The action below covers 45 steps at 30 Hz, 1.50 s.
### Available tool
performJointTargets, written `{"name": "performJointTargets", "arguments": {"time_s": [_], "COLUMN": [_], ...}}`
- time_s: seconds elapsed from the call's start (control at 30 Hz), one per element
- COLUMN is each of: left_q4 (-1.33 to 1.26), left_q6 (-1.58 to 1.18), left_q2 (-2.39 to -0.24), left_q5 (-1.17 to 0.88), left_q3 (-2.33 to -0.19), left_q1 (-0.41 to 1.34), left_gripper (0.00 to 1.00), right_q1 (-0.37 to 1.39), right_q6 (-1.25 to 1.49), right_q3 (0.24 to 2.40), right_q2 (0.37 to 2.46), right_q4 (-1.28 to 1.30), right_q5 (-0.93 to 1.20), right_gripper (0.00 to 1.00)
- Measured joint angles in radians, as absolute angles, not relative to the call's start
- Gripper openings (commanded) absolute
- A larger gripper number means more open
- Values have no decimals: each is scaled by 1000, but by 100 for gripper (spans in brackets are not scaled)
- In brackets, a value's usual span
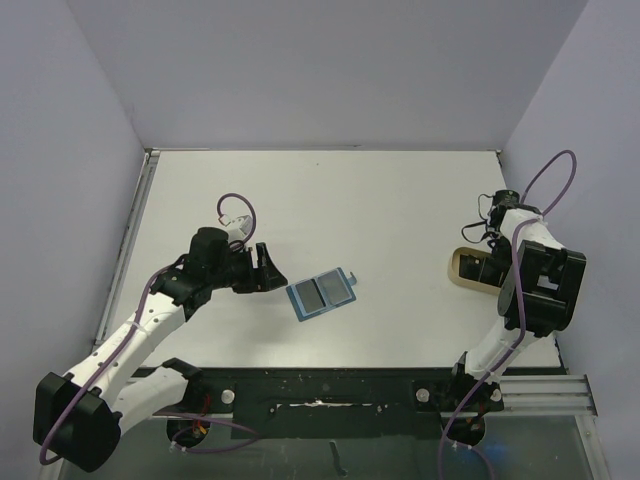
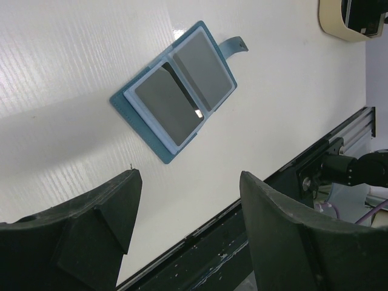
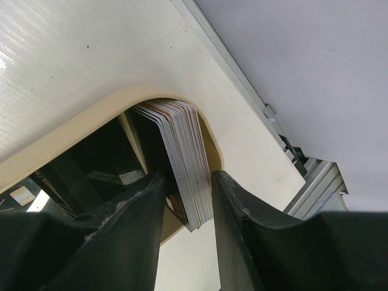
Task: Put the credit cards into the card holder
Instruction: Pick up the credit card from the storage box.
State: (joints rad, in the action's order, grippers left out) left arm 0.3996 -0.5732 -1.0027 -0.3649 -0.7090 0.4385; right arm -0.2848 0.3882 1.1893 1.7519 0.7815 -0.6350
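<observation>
Our right gripper (image 3: 189, 177) reached into the beige tray (image 3: 91, 115), its two fingers closed against either face of the upright stack of credit cards (image 3: 182, 139). We had the left gripper (image 2: 191, 182) spread wide and empty, near the card holder (image 2: 176, 91), which lay opened flat on the white table (image 1: 400, 220), well apart from the tray

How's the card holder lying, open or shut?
Open: card holder lies spread flat on the table, both inner panels facing up, snap tab loose.
</observation>
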Motion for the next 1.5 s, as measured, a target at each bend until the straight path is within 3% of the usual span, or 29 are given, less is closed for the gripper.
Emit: {"name": "performJointTargets", "arguments": {"time_s": [0.73, 1.5], "left_q4": [400, 400], "left_q6": [-573, -573], "left_q2": [-1021, -1027], "left_q5": [-365, -365], "left_q3": [-709, -709], "left_q1": [439, 437], "left_gripper": [64, 63], "right_q1": [-285, -274], "right_q6": [388, 374], "right_q3": [1189, 1189], "right_q2": [1736, 1697], "right_q4": [781, 757], "right_q5": [-625, -558], "right_gripper": [27, 2]}}
